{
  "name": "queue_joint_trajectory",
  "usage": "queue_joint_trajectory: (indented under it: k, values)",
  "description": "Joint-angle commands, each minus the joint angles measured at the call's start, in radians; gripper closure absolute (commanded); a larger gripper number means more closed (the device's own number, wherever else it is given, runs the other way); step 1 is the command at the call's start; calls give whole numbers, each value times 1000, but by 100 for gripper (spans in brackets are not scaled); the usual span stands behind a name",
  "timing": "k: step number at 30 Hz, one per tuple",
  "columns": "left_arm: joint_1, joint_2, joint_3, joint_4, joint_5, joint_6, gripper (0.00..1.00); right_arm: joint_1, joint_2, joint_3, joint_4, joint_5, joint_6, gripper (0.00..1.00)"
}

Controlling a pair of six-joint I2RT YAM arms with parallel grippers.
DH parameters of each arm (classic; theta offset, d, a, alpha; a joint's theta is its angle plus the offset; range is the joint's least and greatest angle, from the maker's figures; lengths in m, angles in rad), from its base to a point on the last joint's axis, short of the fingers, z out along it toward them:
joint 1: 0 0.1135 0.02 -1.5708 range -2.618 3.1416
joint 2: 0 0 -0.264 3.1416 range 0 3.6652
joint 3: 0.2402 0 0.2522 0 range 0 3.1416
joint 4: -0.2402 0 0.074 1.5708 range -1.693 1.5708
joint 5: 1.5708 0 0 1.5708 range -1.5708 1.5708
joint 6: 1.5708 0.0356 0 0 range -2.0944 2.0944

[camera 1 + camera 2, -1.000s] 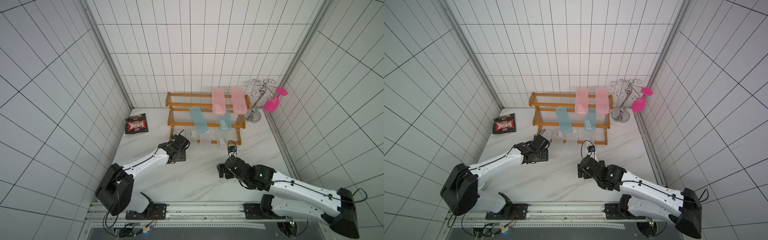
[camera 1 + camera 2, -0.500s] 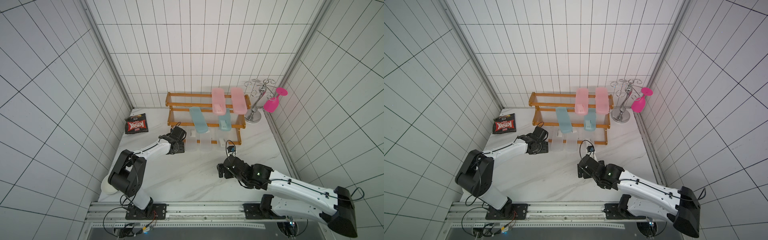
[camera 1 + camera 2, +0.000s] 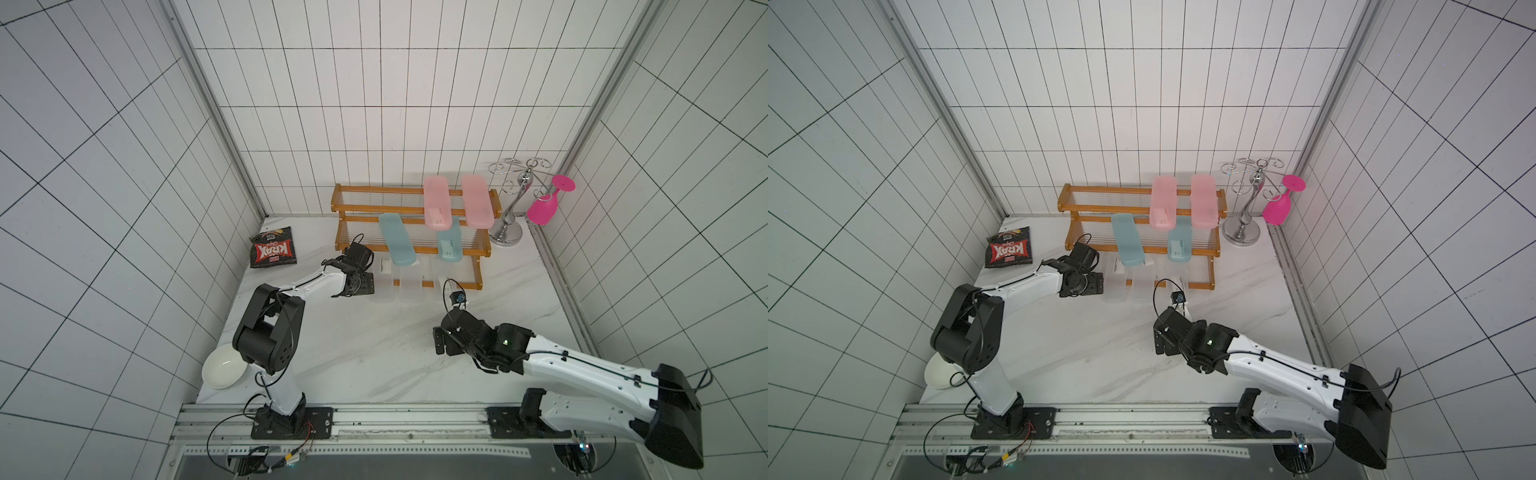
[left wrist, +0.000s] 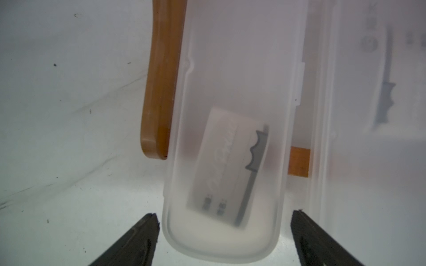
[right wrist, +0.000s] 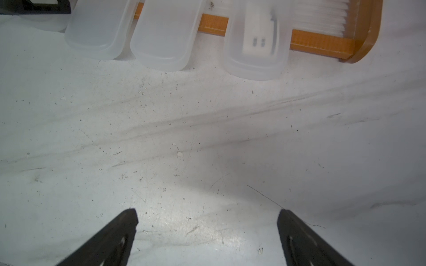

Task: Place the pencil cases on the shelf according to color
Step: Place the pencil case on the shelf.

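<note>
White tiled walls close in a white marble tabletop (image 3: 374, 365). The shelf (image 3: 479, 274) stands against the far edge, toward the far right corner. Two pink cases (image 3: 436, 203) (image 3: 478, 201) lie side by side at the right end of its top tier. Two teal cases (image 3: 397, 239) (image 3: 449, 245) lie apart on the middle tier, the left one angled. Four clear cases (image 5: 163, 34) lie on the bottom tier, their near ends jutting past the front rail toward the tabletop. The left claw (image 4: 224, 216) sits at the left end of that row with its jaws wide. It has one finger (image 4: 138, 239) on either side of the near end of the leftmost clear case (image 4: 230, 92), and a gap shows on both sides, so it grips nothing. That case lies just beside the shelf's left side post, and a label shows through its frosted lid. The right claw (image 5: 207, 214) hovers over bare tabletop in front of the shelf, jaws wide and empty. A chip bag (image 3: 273, 253) lies near the far left corner. A white bowl (image 3: 224, 371) sits at the near left corner, partly hidden by the left arm. A chrome stand (image 3: 513, 208) occupies the far right corner just beside the shelf, and a magenta goblet (image 3: 542, 210) hangs from it, bowl downward.
</note>
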Motion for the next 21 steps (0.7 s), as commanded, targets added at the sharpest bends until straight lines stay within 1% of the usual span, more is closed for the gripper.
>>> queue_joint_trajectory:
  k: [1, 3, 5, 9, 13, 16, 21]
  values:
    - [14, 25, 33, 30, -2, 14, 2, -17, -11, 39, 6, 12, -17, 1]
    - [12, 5, 35, 12, -2, 14, 2, -20, -27, 36, 5, 19, -13, 1]
    - [7, -47, 10, 9, -4, 16, 2, -24, -47, 29, 4, 27, -7, 1]
    - [-24, -163, -61, 3, -60, 8, 2, -33, -73, 47, -41, 55, 6, 1]
    - [-62, -265, -88, -41, -95, -1, 2, -38, -112, 49, -68, 93, 4, 1]
    - [-93, -348, -99, -72, -130, -8, 2, -51, -150, 55, -77, 106, -17, 1]
    - [-116, -510, -130, -114, -133, -20, 2, -111, -183, 83, -108, 156, -90, 1]
